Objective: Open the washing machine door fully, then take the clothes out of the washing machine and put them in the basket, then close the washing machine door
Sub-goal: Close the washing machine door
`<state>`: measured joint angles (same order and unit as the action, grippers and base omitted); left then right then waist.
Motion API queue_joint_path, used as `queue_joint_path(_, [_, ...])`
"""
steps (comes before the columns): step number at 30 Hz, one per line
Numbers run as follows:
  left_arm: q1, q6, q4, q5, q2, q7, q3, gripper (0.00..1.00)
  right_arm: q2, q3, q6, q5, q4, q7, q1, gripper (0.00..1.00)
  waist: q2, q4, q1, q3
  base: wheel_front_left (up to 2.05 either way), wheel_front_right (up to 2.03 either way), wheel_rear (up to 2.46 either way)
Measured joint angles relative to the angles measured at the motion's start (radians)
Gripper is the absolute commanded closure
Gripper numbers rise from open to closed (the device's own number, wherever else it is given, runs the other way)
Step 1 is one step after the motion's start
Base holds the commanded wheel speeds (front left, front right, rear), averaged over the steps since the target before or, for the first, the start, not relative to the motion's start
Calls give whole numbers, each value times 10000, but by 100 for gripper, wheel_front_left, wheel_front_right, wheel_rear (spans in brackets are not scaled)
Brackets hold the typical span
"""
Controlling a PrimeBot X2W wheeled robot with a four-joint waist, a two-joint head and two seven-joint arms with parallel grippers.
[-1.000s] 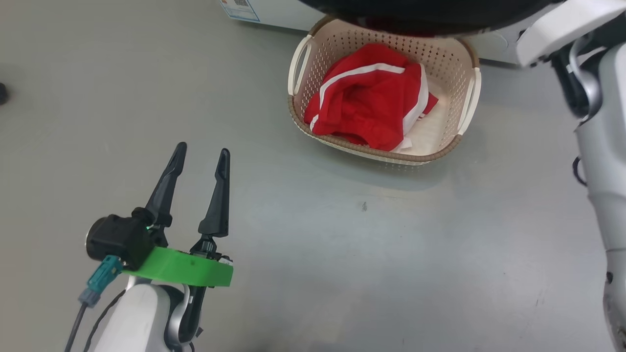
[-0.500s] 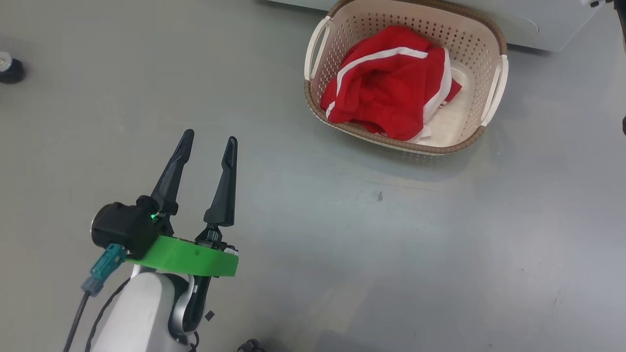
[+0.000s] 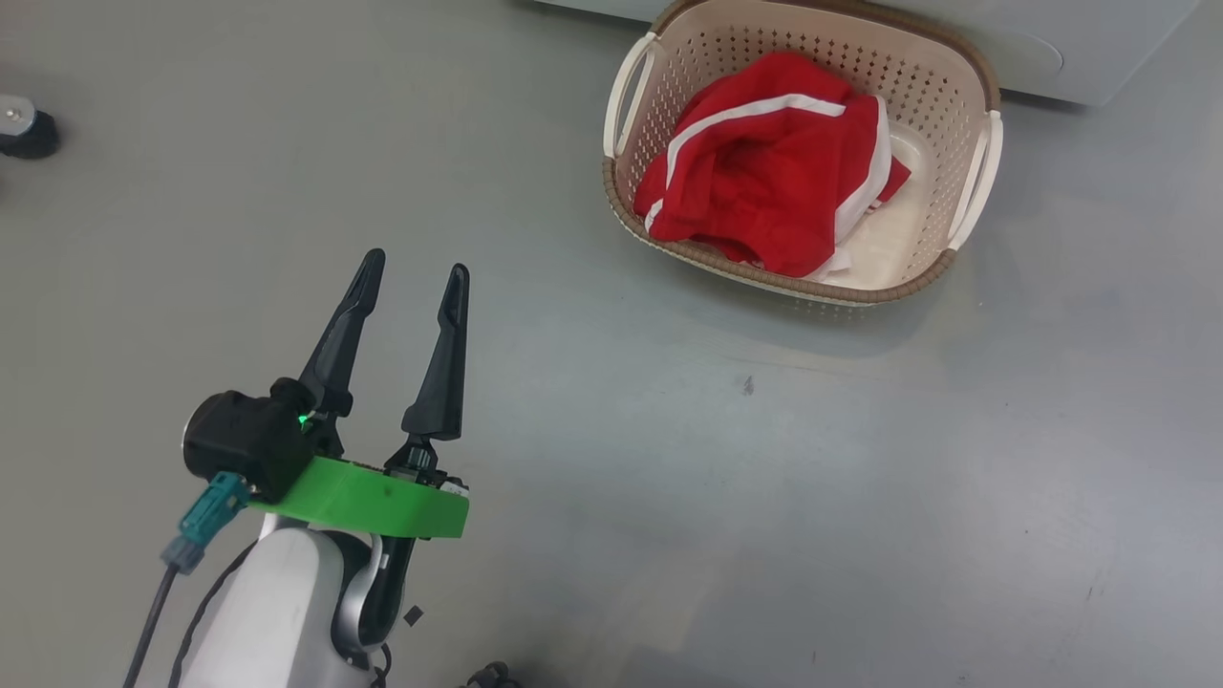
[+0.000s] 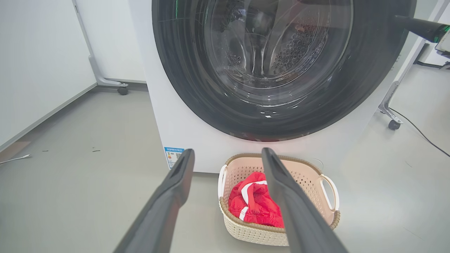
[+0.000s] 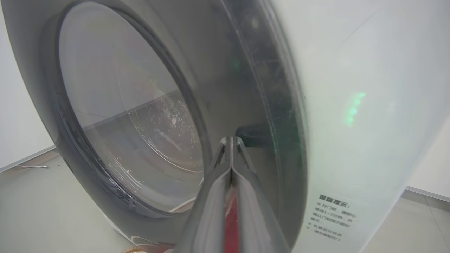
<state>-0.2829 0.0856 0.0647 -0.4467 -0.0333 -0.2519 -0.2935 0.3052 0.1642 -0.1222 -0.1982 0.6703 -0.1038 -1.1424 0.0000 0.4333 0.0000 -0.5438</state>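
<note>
Clothes (image 3: 764, 191) in basket (image 3: 822, 289), fronting seemingly shut door (image 4: 182, 70)

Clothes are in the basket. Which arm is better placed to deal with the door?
Right. The right gripper, shut, sits at the black rim of the door, fingers pointing at it, likely ready to push. The left gripper hangs open over the floor, back from the basket and door.
</note>
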Motion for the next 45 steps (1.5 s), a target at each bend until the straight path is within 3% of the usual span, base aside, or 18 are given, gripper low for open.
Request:
queue_joint_path(14, [-6, 4, 244, 82, 25, -2, 196, 0, -466, 31, 2, -579, 650, -790, 324, 100, 0, -167, 0, 308, 0, 0, 0])
queue_joint_path(35, [257, -12, 585, 639, -25, -2, 744, 0, -1218, 65, 0, -1344, 35, -1461, 4432, 100, 0, -1121, 0, 1523, 0, 0, 0])
queue_joint_path(36, [307, -12, 593, 685, -69, -2, 767, 0, -1241, 71, 0, -1340, -59, -1482, 4614, 75, 0, -1183, 0, 1585, 0, 0, 0])
queue_joint_path(37, [356, -12, 614, 704, -113, -2, 798, 0, -1279, 61, 0, -1342, -138, -1482, 4794, 57, 0, -1247, 0, 1649, 0, 0, 0])
queue_joint_path(38, [403, -12, 650, 704, -146, -2, 832, 0, -1342, 29, 2, -1344, -215, -1484, 4973, 22, 0, -1310, 0, 1714, 0, 0, 0])
queue_joint_path(39, [444, -12, 690, 706, -165, -2, 857, 0, -1423, -12, 6, -1346, -293, -1482, 5159, 0, 0, -1373, 0, 1782, 0, 0, 0])
queue_joint_path(45, [706, -100, 828, 719, -247, -2, 1009, 0, -1701, -299, 255, -1342, -1335, -1482, 6138, 0, 0, -1796, 0, 2208, 0, 0, 0])
